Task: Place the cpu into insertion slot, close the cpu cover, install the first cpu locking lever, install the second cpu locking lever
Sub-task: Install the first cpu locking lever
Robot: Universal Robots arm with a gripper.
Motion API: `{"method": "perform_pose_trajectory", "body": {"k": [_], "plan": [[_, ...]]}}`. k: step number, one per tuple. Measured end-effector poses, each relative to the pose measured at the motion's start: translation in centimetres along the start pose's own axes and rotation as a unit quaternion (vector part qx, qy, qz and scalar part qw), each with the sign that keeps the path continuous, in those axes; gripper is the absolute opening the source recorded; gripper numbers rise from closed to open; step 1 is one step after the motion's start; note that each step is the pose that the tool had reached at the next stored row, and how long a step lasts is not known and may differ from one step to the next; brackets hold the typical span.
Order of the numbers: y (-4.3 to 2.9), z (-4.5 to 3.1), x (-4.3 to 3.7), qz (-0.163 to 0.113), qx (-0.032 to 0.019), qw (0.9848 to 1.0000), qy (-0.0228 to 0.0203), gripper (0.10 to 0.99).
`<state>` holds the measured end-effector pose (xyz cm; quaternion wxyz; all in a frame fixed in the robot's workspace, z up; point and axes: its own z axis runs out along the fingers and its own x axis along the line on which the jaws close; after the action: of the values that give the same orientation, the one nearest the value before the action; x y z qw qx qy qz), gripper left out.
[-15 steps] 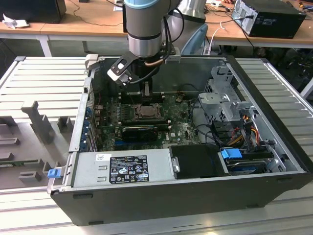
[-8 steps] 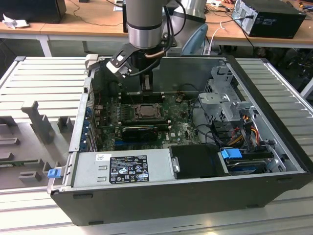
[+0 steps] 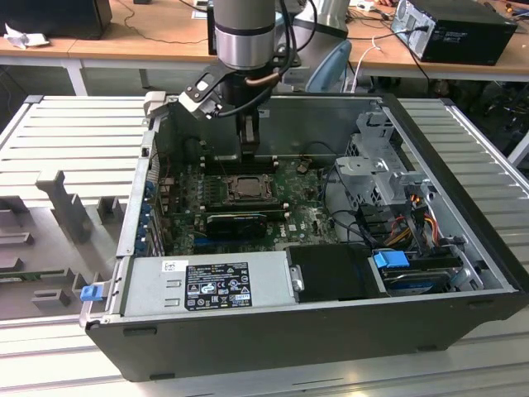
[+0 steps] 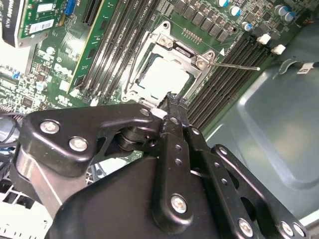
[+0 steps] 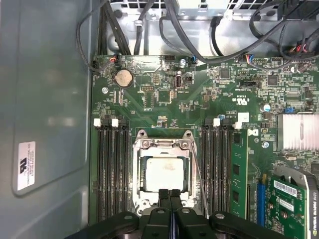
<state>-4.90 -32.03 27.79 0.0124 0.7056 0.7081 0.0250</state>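
Note:
The cpu (image 5: pixel 165 173) lies flat in the insertion slot (image 3: pixel 245 188) of the green motherboard, its pale metal face showing in both wrist views (image 4: pixel 164 75). The cpu cover (image 5: pixel 162 145) is down over it, framing the chip through its square window. A thin locking lever (image 5: pixel 200 181) runs along one side of the socket and sticks out past its corner (image 4: pixel 237 65). My gripper (image 5: pixel 169 195) hangs just above the socket's edge, fingers shut together with nothing between them. In the exterior view the gripper (image 3: pixel 248 153) stands over the socket's far side.
Black memory slots (image 5: pixel 109 169) flank the socket on both sides. A graphics card (image 5: pixel 294 199) and heatsink (image 5: pixel 298 132) lie nearby. Cables (image 5: pixel 199 30) cross the board's far end. The power supply (image 3: pixel 211 283) and drive cage (image 3: pixel 380 169) fill the case's near and right parts.

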Motion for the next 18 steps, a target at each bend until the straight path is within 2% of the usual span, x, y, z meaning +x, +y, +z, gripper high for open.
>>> {"method": "perform_pose_trajectory", "body": {"k": [7, 10, 11, 13, 17, 18], "plan": [[0.08, -1.56, 0.03, 0.0, 0.0, 1.0, 0.0, 0.106], [0.1, -1.81, 0.03, -0.001, 0.0, 1.0, 0.0002, 0.106], [0.1, -1.81, 0.03, -0.007, 0.0001, 1.0, 0.0004, 0.106], [0.1, -1.81, 0.03, -0.035, 0.0006, 0.9994, 0.0019, 0.106], [0.1, -1.79, 0.03, -0.076, 0.0014, 0.9971, 0.004, 0.106], [0.09, -1.78, 0.03, -0.093, 0.0017, 0.9957, 0.0046, 0.106]]}}
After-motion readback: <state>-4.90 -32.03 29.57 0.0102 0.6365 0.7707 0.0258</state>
